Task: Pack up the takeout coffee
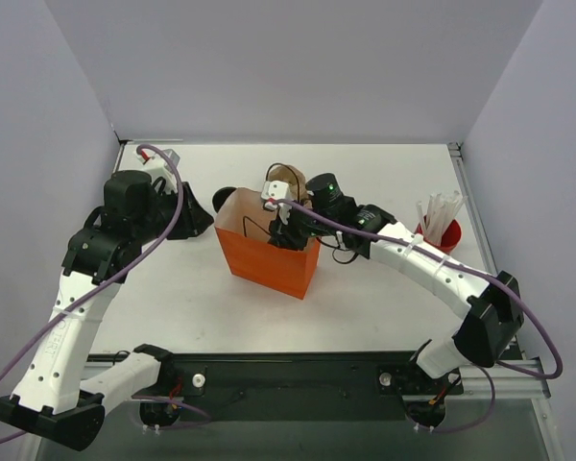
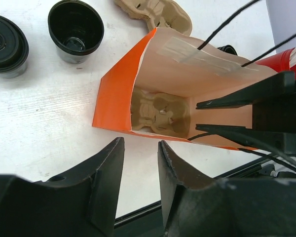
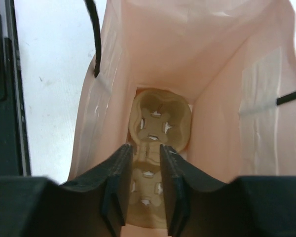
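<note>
Mid-desk, the right end effector (image 3: pixel 146 148) hangs inside the orange bag (image 2: pixel 116 106), released and empty above the pulp carrier (image 3: pixel 160 118) on the bag's floor. The left end effector (image 2: pixel 140 145), also released, hovers at the bag's left side. The takeout coffee (image 2: pixel 4 42) stands lidded on the desk (image 2: pixel 39 108) toward the far-left corner, beside a lidless cup (image 2: pixel 76 29). Best practice here: lift straight out, clear of the handle cords, then grip the coffee below its lid, upright.
</note>
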Tool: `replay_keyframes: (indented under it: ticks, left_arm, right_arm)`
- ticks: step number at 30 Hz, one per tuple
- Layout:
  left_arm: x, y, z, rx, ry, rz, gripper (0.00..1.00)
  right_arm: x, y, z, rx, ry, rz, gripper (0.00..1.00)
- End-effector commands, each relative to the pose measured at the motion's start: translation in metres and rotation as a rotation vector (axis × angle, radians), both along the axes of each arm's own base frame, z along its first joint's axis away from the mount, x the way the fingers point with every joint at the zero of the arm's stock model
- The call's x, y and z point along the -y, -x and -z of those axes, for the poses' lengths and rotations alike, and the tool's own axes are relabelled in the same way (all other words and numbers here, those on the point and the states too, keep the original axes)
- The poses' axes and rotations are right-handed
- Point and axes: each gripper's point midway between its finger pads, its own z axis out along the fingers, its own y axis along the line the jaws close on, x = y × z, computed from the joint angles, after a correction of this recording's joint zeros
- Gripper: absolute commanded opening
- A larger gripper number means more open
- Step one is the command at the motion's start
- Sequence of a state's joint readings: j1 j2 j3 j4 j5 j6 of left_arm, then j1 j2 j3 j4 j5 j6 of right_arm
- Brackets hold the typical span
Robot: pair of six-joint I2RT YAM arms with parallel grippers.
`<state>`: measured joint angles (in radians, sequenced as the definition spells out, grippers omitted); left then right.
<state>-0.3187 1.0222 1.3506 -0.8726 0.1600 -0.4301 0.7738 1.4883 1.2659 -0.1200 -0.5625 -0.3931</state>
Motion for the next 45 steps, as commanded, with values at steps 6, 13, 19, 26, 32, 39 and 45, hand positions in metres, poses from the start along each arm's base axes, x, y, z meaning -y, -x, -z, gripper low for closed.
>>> replay_keyframes:
  ticks: [6, 13, 19, 26, 32, 39, 45]
  left_arm:
    - [0.005, -0.019, -0.018, 0.13, -0.014, 0.041, 0.5]
    - [0.014, -0.041, -0.01, 0.152, -0.034, 0.069, 0.55]
    - [0.017, -0.054, -0.001, 0.151, -0.099, 0.068, 0.56]
    - [0.028, -0.051, 0.017, 0.109, -0.12, 0.098, 0.53]
    - [0.032, -0.043, 0.026, 0.084, -0.143, 0.122, 0.36]
    - [0.056, -0.01, 0.011, -0.024, -0.054, 0.104, 0.0]
    - [0.058, 0.02, 0.034, -0.143, -0.032, 0.014, 0.0]
  right_arm:
    - [0.009, -0.008, -0.121, -0.091, -0.275, 0.31, 0.4]
    - [0.082, -0.019, -0.148, -0.276, -0.315, 0.875, 0.47]
    - [0.126, -0.009, -0.106, -0.441, -0.188, 1.175, 0.52]
    - [0.11, -0.004, -0.069, -0.577, -0.097, 1.208, 0.56]
    - [0.108, -0.002, -0.037, -0.615, 0.018, 1.227, 0.41]
    - [0.122, -0.008, -0.071, -0.511, 0.049, 1.217, 0.0]
    - [0.135, -0.001, -0.033, -0.529, 0.172, 1.215, 0.0]
